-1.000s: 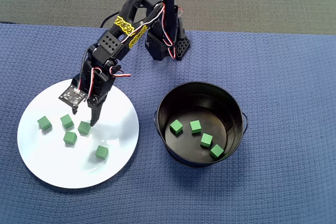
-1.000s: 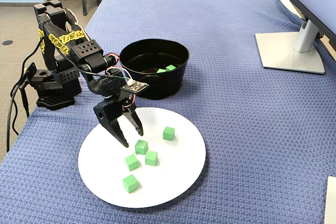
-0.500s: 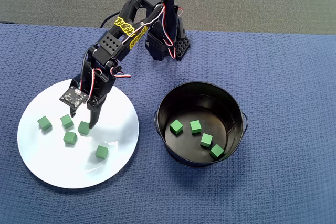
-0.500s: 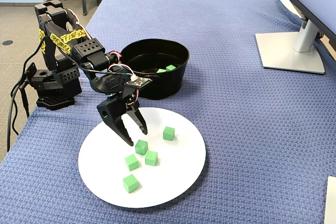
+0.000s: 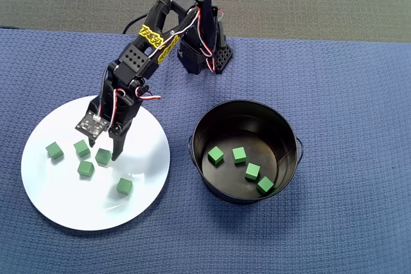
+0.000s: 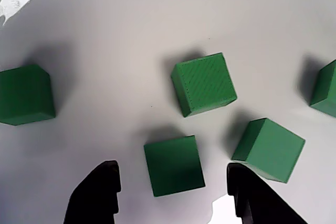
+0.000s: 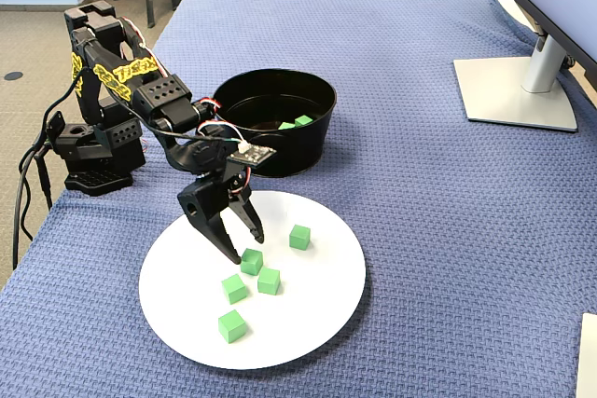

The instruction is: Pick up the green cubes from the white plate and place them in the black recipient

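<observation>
Fingers of the gripper (image 6: 170, 187) stand spread astride 1 green cube (image 6: 174, 164), ready to pinch; 5 cubes lie on the white plate (image 5: 58, 203), 4 inside the black recipient (image 5: 282, 129).

Everything's sitting on a table covered with a blue waffle-weave cloth (image 7: 420, 230). Straight on the cloth: the white plate (image 7: 308, 309) near the front edge in the fixed view, the black recipient (image 7: 280, 142) just behind it, and the arm's black base (image 7: 93, 160) off to the left by the table edge. Over on the right there's a grey monitor stand (image 7: 513, 90), well apart from the rest.
</observation>
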Controlling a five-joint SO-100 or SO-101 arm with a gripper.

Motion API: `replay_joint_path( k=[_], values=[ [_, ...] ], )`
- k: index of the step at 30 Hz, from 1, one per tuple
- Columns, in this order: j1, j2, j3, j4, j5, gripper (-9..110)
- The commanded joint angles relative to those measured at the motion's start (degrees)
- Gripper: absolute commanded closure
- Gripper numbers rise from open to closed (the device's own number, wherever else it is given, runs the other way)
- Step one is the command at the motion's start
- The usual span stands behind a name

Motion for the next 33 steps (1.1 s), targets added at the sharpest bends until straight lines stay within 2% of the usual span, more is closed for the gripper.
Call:
replay_joint_path(
  k=[1,21,33],
  values=[
    [-1.1,0.4,-2.0,-1.7,-0.8,84],
    [-0.5,-4.1,-1.8,-6.0,-0.7,84],
    [-0.5,-5.7,-0.8,-8.5,-0.2,91]
  ],
)
